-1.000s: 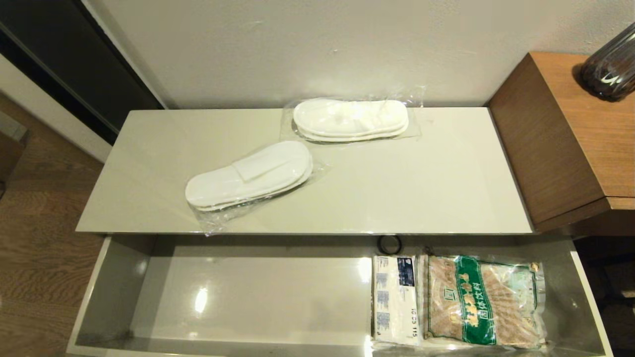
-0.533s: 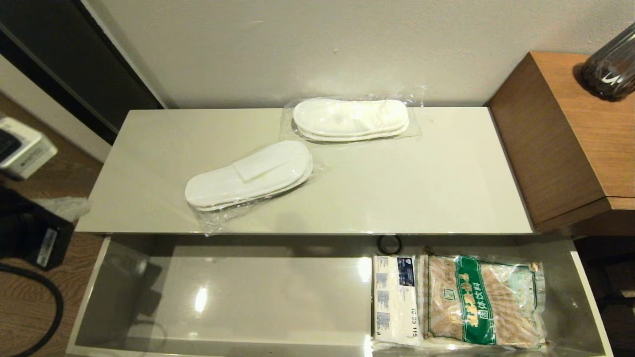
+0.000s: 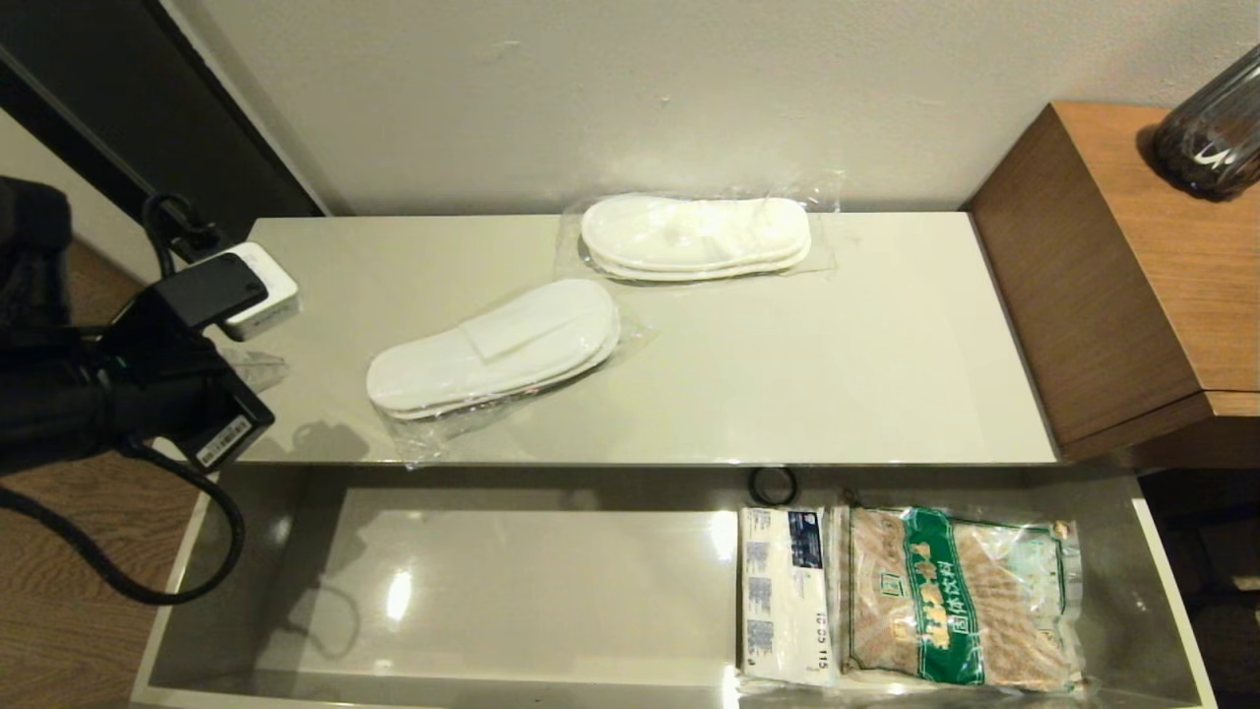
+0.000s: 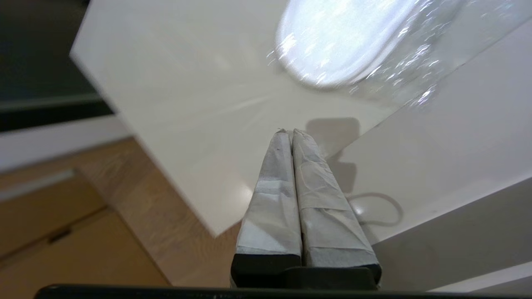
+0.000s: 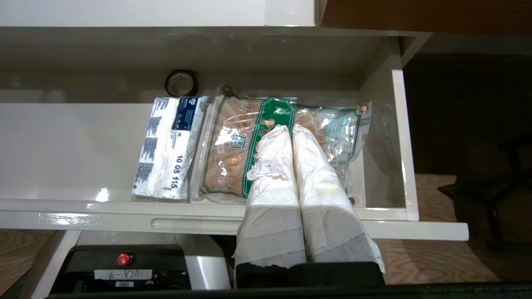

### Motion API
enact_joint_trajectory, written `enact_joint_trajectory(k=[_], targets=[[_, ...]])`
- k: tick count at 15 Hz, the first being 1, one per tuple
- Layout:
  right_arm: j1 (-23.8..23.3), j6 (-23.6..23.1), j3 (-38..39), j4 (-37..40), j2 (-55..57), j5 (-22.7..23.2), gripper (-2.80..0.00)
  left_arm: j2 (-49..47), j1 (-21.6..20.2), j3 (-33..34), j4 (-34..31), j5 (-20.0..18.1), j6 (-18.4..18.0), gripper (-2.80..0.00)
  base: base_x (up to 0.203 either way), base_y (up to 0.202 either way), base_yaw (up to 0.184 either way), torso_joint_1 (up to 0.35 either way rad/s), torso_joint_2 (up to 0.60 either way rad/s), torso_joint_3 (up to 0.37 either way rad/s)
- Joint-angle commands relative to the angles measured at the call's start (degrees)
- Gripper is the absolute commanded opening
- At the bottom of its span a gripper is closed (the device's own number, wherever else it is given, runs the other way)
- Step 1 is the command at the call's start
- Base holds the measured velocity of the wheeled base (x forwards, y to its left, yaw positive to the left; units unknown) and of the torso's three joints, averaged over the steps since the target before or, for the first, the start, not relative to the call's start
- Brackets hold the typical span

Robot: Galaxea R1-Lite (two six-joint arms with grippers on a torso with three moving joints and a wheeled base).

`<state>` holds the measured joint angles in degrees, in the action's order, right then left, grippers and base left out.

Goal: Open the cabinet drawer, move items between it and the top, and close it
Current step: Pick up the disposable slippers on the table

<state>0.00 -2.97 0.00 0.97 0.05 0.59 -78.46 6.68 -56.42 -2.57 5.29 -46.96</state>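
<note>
The cabinet drawer (image 3: 512, 591) stands pulled out below the top (image 3: 837, 364). In its right part lie the tissue pack (image 3: 785, 591) and, beside it, the green-banded sachet bag (image 3: 960, 596). Two bagged slipper pairs rest on the top: one near the middle-left (image 3: 492, 350), one at the back (image 3: 694, 236). My left gripper (image 4: 289, 131) is shut and empty. It hovers over the top's left end, short of the nearer slippers (image 4: 341, 41). My right gripper (image 5: 289, 126), also shut and empty, hangs in front of the drawer above the sachet bag (image 5: 237, 149); the head view does not show it.
A taller brown wood-grain unit (image 3: 1112, 276) with a dark bottle (image 3: 1211, 138) flanks the cabinet on the right. A black tape roll (image 3: 773, 484) sits at the drawer's back. The wall runs behind the top, and wood floor lies to the left.
My left arm has come in from the left and lowered over the top's left end. The slippers, the tissue pack and the sachet bag lie where they were.
</note>
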Motion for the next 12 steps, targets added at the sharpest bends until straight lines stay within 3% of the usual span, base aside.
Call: enact_joint_trajectory(k=[1,2,3,7,10,12], targets=[[0.0,-0.02,0.0,0.0,0.13,0.02,-2.8,-2.81,2.75,-1.0,-0.31,0.39,-0.17,-2.8,0.0,0.0,0.0,0.0,0.0,0.0],[0.0,-0.02,0.0,0.0,0.13,0.02,-2.8,-2.82,4.07,-0.33,-0.73,1.19,-0.05,-2.8,0.0,0.0,0.0,0.0,0.0,0.0],[0.0,-0.02,0.0,0.0,0.13,0.02,-2.8,-2.89,4.6,0.91,-1.34,1.63,0.02,0.0,0.0,0.0,0.0,0.0,0.0,0.0],[0.0,-0.02,0.0,0.0,0.13,0.02,-2.8,-6.35,7.65,2.28,-0.77,2.54,5.13,0.0,0.0,0.0,0.0,0.0,0.0,0.0],[0.0,-0.02,0.0,0.0,0.13,0.02,-2.8,-9.41,9.95,2.81,1.63,3.71,5.38,0.0,0.0,0.0,0.0,0.0,0.0,0.0],[0.0,-0.02,0.0,0.0,0.13,0.02,-2.8,-12.05,11.23,4.7,6.71,3.92,5.4,0.0,0.0,0.0,0.0,0.0,0.0,0.0]])
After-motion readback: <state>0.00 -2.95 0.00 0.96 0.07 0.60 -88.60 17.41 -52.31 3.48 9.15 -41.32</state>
